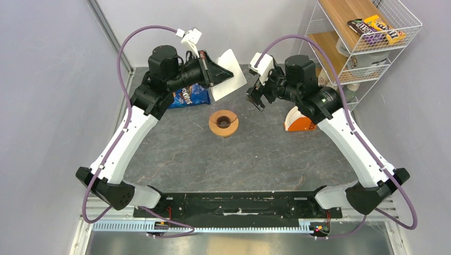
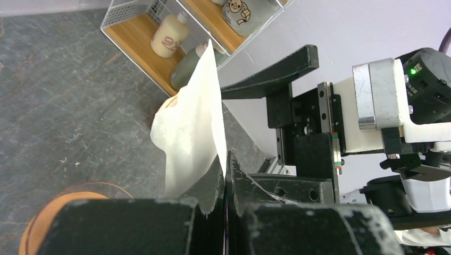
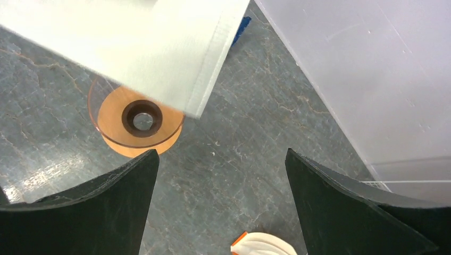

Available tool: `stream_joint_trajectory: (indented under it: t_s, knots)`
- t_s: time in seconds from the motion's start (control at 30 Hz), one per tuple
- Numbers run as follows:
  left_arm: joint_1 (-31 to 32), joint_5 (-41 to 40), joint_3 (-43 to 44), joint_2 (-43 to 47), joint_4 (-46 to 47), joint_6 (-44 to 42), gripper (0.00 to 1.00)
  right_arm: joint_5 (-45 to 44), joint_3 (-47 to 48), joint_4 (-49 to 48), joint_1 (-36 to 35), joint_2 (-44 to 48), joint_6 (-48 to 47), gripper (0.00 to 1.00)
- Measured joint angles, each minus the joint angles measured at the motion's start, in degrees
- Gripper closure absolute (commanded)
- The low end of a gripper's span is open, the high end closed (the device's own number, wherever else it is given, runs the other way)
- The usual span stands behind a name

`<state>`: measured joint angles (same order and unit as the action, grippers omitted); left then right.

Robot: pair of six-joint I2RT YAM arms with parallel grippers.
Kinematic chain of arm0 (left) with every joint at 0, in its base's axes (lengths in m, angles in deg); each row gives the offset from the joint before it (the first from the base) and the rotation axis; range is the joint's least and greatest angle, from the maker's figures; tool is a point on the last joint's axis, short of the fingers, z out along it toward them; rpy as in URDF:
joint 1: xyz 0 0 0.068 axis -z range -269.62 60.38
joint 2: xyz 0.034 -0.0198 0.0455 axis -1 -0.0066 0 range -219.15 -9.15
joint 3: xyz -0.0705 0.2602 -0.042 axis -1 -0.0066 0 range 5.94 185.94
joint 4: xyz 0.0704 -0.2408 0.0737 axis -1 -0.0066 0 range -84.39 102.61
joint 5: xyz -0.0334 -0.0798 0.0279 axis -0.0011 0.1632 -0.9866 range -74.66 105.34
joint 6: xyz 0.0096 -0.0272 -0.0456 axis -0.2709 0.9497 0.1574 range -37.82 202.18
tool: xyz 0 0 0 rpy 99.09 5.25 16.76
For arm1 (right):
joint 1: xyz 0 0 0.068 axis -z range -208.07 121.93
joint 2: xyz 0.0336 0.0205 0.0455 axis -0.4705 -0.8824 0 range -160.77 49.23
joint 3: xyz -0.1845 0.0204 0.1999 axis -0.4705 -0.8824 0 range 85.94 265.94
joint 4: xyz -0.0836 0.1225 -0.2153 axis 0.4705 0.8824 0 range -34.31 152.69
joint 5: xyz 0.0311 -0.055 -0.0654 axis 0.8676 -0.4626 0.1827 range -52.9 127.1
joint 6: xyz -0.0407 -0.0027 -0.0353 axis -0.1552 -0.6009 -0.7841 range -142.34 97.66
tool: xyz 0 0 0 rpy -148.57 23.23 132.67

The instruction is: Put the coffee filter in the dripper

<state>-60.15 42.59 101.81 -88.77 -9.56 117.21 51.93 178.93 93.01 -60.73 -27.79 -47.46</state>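
In the top view, the left gripper [image 1: 219,74] sits in the upper middle of the frame, its two black fingers closed flat on one edge of the thin white paper coffee filter [image 1: 234,79]. The filter is held up in the air and fans out to the right of the fingers. The left wrist view shows the same pinch close up: the left gripper [image 2: 225,162] has its jaws pressed together on the filter's lower corner, and the paper [image 2: 191,127] rises upright from them.

The small round orange-tan dripper [image 1: 223,122], with its wide flat rim and dark brown centre, stands on the dark grey stone-patterned table [image 1: 213,159]. It is near the middle of the top view, below the filter and apart from it. In the right wrist view the filter [image 3: 133,42] fills the upper left, and its lower edge crosses over the top of the dripper [image 3: 138,119] in the picture.

The right gripper [image 1: 256,100] hangs just right of centre in the top view, beside the filter, holding nothing. Its black fingers [image 3: 106,212] stand wide apart at the bottom of the right wrist view.

A blue snack bag [image 1: 190,95] lies under the left arm. An orange-and-white wedge-shaped pack [image 1: 299,121] lies right of the dripper. A white wire shelf [image 1: 367,37] stands in the upper right corner.
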Motion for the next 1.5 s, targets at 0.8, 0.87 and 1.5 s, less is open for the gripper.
stream_joint_trajectory:
  t_s: [0.8, 0.87, 1.5]
  knots:
    - [1.79, 2.08, -3.93, -0.48, 3.34, 5.09, 0.98, 0.72, 6.80, 5.14, -3.50, -4.81, -6.49, 0.11]
    - [1.79, 3.02, -4.26, -0.48, 3.50, 5.27, 0.98, 0.55, 6.80, 5.46, -3.50, -4.81, -6.73, 0.13]
    - [1.79, 6.16, -5.35, -0.48, 4.66, 6.93, 0.70, 0.76, 7.67, 6.36, -3.56, -5.46, -8.20, 0.41]
